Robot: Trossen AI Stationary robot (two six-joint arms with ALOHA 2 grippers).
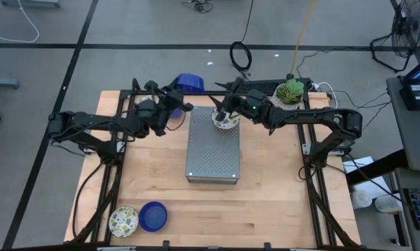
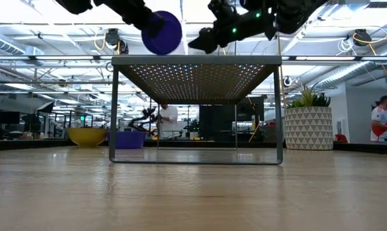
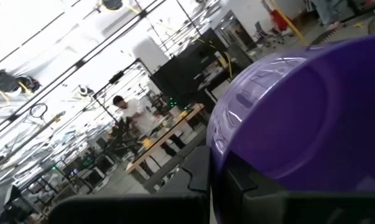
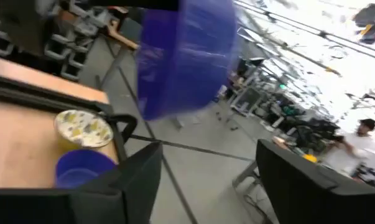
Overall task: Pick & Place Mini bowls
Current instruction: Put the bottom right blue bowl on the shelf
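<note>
Steel mesh forms the raised stand at mid-table, and on its far end sits a cream speckled bowl, with the right gripper spread open just above it and gripping nothing. Left of the stand the left gripper is clenched on the rim of a blue bowl, held tilted in the air. Glossy and rigid, these bowls look light, slippery and chip-prone, best pinched across the rim; another blue bowl and speckled bowl wait empty at the near left corner.

Bright overhead glare; wrist views seem blurred by motion
</note>
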